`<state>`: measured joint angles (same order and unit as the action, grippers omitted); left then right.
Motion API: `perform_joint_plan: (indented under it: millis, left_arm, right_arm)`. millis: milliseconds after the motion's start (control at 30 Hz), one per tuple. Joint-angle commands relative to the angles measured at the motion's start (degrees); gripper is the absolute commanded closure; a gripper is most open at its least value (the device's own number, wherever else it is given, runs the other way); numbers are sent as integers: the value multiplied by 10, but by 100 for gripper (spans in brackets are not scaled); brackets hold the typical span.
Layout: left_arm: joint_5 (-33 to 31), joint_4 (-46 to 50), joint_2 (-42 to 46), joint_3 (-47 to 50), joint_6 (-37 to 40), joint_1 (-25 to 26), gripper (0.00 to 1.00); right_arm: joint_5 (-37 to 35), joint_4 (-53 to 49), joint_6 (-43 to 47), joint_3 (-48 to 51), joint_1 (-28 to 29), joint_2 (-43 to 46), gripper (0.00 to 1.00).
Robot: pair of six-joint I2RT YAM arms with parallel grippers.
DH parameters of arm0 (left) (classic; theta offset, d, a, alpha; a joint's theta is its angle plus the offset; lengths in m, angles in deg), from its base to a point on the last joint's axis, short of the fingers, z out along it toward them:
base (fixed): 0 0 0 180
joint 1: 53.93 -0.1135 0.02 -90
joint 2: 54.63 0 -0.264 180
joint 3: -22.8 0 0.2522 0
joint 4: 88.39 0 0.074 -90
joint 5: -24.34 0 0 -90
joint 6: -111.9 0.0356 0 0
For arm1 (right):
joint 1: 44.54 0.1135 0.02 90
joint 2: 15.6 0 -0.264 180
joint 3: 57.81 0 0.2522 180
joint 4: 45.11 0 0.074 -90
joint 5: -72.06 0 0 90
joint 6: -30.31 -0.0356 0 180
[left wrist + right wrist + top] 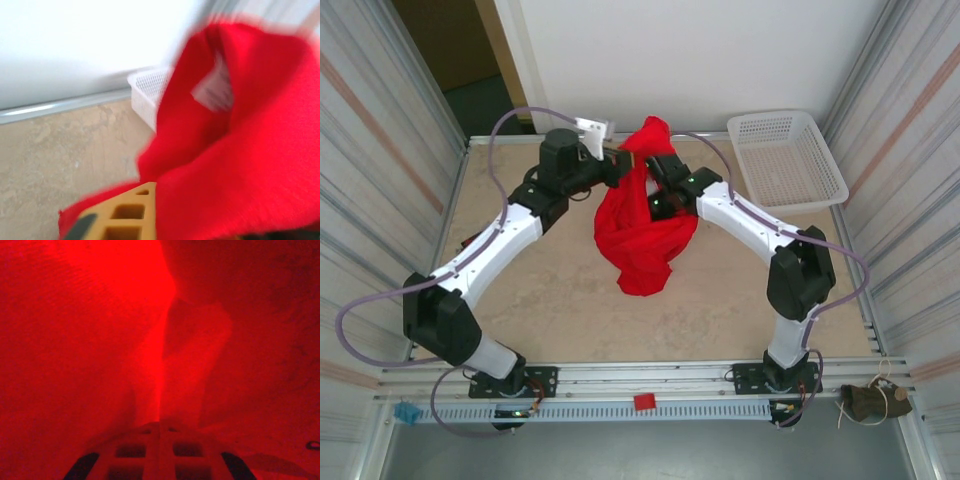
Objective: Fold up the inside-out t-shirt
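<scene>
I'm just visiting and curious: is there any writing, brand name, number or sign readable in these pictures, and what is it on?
No text can be read in any view.
On the red t-shirt, the left wrist view shows a white patch, perhaps a label or print: too blurred to read.
On the white basket: no label or marking seen.

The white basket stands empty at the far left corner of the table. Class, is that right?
No. The top external view shows the white basket at the far right corner of the table, not the left. It is indeed empty.
</scene>
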<state>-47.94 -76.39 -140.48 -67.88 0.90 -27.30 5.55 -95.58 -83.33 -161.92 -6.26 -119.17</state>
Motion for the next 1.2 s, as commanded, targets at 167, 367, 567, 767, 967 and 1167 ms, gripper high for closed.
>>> perform_joint_plan:
  millis: [167, 367, 567, 767, 967, 1167]
  left_arm:
    - [-45, -23, -52, -46, -202, -95, 100]
    - [-6, -5, -67, 27, -196, -92, 100]
    - [30, 23, -28, 100, -144, -93, 44]
    - [14, 76, 94, 122, -77, -88, 29]
    - [-19, 88, 118, 138, -55, -48, 28]
    - [-78, 119, 59, 161, -60, 16, 26]
  right_arm:
    - [-5, 18, 28, 75, 24, 90, 100]
    - [-17, 15, 17, -23, -3, 114, 100]
    - [-22, 22, -17, -166, -48, 100, 100]
    - [-39, 36, -51, -287, -73, 88, 100]
    - [-59, 10, -55, -302, -76, 70, 100]
    - [-109, 48, -60, -9, -85, 125, 86]
